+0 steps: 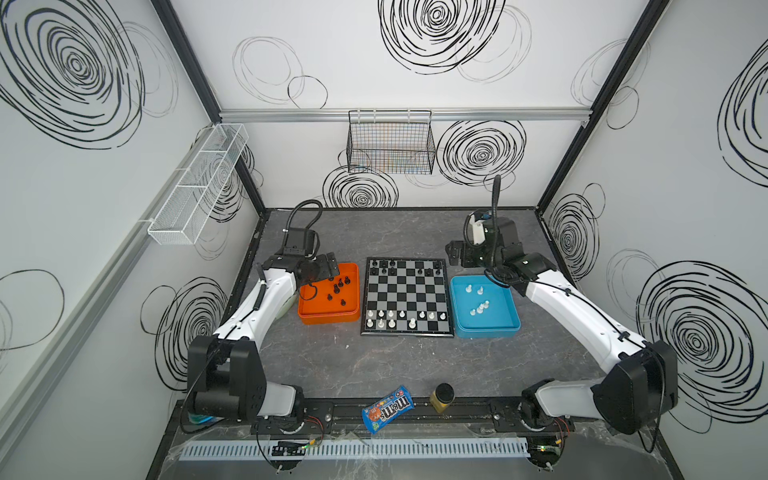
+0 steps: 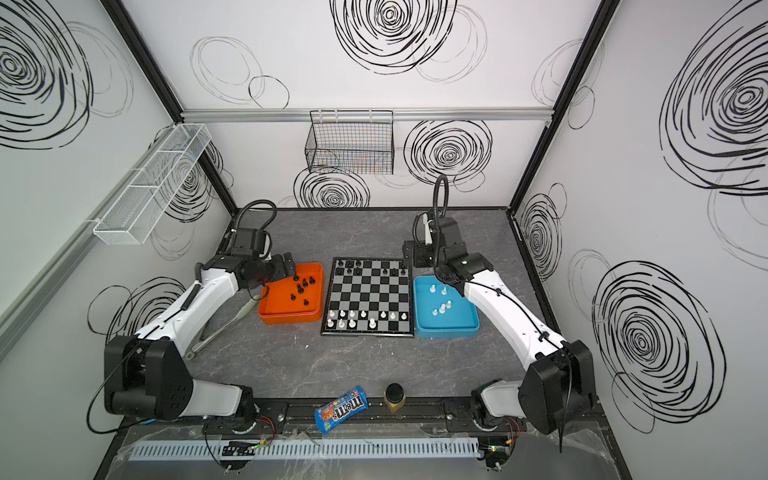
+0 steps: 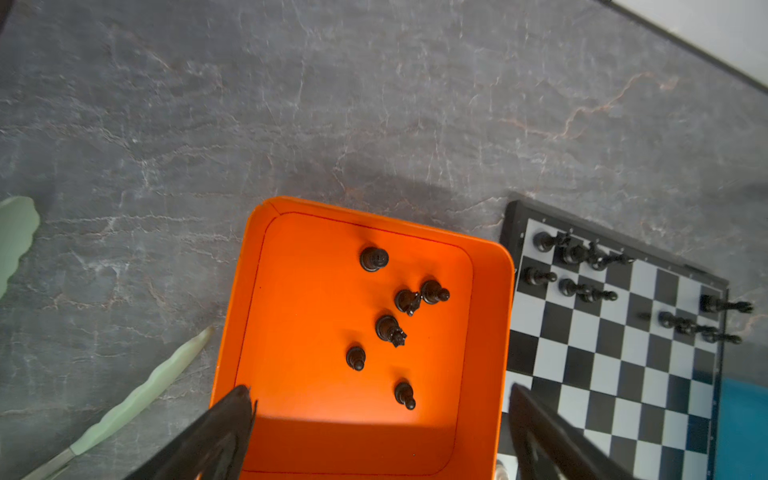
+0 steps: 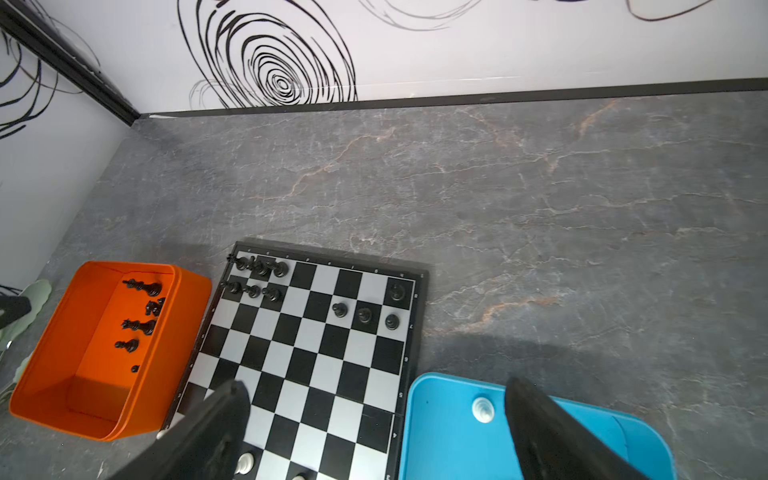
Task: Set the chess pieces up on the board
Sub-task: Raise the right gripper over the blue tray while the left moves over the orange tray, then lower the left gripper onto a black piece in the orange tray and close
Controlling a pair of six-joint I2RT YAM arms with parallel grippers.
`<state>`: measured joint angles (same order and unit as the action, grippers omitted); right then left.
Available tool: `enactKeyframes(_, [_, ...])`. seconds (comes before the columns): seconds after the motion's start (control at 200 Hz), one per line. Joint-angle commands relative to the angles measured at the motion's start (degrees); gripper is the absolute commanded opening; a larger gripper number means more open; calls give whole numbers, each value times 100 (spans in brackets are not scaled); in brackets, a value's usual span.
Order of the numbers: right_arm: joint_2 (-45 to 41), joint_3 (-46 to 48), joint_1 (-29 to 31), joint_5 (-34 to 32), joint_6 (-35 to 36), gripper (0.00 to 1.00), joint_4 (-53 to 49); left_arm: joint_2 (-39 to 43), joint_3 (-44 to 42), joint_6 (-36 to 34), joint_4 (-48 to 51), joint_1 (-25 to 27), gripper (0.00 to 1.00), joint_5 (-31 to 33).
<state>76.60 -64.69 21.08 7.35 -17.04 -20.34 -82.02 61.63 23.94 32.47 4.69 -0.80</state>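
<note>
The board (image 1: 406,291) lies mid-table between an orange tray (image 1: 328,318) and a blue tray (image 1: 486,332). Several black chess pieces (image 1: 384,266) stand on its far rows, several white ones (image 1: 390,320) on its near rows. More black pieces (image 3: 390,328) stand in the orange tray. My left gripper (image 3: 379,390) hangs open and empty over that tray. Several white pieces (image 1: 480,308) sit in the blue tray. My right gripper (image 4: 375,382) is open and empty, held high near the board's far right corner.
Pale green-tipped tongs (image 2: 220,328) lie on the table left of the orange tray. A candy bag (image 1: 386,409) and a small yellow jar (image 1: 443,397) sit at the front edge. A black wire basket (image 1: 390,143) and a white mesh shelf (image 1: 195,183) hang on the walls.
</note>
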Motion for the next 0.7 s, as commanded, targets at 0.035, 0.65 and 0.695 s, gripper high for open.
enactKeyframes(0.035, [-153, 166, -198, 309, 299, 100, 162, -267, 63, 220, 72, 237, 97, 171])
enactKeyframes(0.65, [-179, 750, -720, 658, 293, 100, 307, -1346, 403, 304, 172, 550, 71, 446])
enactKeyframes(0.695, [-180, 790, -748, 666, 287, 100, 325, -1384, 410, 320, 157, 559, 68, 445])
